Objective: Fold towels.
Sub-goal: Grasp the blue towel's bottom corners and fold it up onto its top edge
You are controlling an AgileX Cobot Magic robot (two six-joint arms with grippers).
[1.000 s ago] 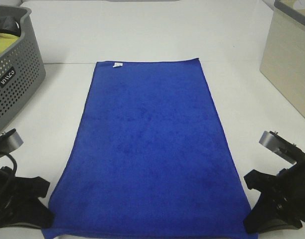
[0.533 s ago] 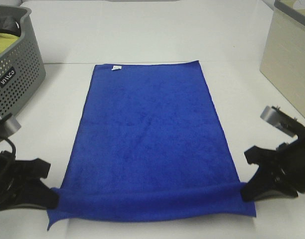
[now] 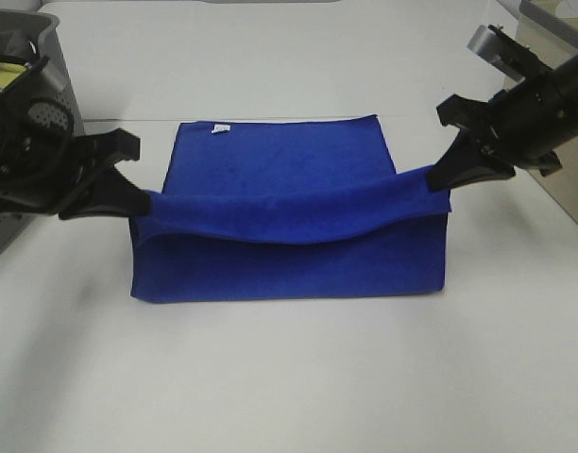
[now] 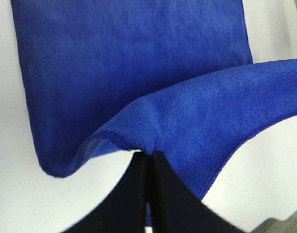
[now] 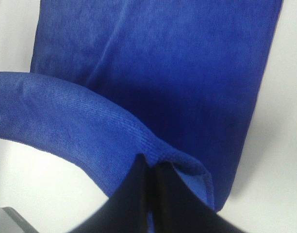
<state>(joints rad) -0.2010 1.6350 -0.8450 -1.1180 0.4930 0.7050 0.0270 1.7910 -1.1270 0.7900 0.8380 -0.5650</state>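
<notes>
The royal-blue towel (image 3: 289, 226) lies on the white table, its near edge lifted and carried over the rest toward the far edge. A small white tag (image 3: 222, 128) sits at the far short edge. My left gripper (image 3: 143, 202) is shut on the towel's lifted left corner. My right gripper (image 3: 438, 177) is shut on the lifted right corner. The held edge sags in the middle between them. The left wrist view shows the pinched towel (image 4: 187, 121) just beyond the shut left gripper (image 4: 149, 154). The right wrist view shows the towel (image 5: 90, 131) pinched in the right gripper (image 5: 149, 160).
A grey perforated basket (image 3: 34, 142) holding a yellow-green cloth (image 3: 6, 71) stands at the far left, behind my left arm. A beige box (image 3: 553, 113) stands at the far right behind my right arm. White table (image 3: 289, 377) lies in front of the fold.
Both grippers, shut on the towel's near corners, rose and moved far toward the back edge, drawing the near half over the far half.
</notes>
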